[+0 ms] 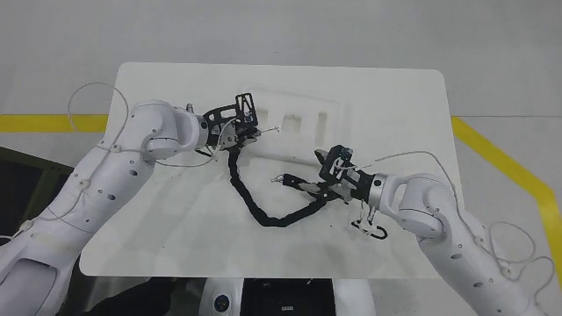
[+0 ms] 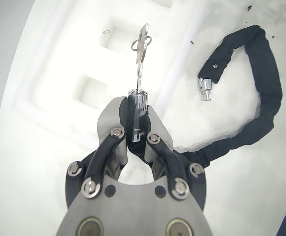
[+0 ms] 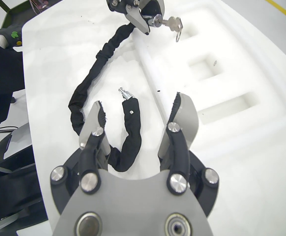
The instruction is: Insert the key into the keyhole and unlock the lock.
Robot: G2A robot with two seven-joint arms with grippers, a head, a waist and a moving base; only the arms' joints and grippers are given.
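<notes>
White table [image 1: 219,246], foam tray [image 3: 231,79] beside chain lock [image 2: 269,87], specks [image 2: 249,7], perhaps debris

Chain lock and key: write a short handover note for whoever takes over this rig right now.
Left gripper: shut on the lock cylinder, held by the foam tray.
Right gripper: open over the chain's pin end, gripping nothing.
Things: the key sits in the cylinder's keyhole. The black chain runs from the cylinder across the table. Its pin end lies free, apart from the cylinder.
Done: key inserted; the pin is out, so the lock looks unlocked.
Left: probably only confirming that.
</notes>
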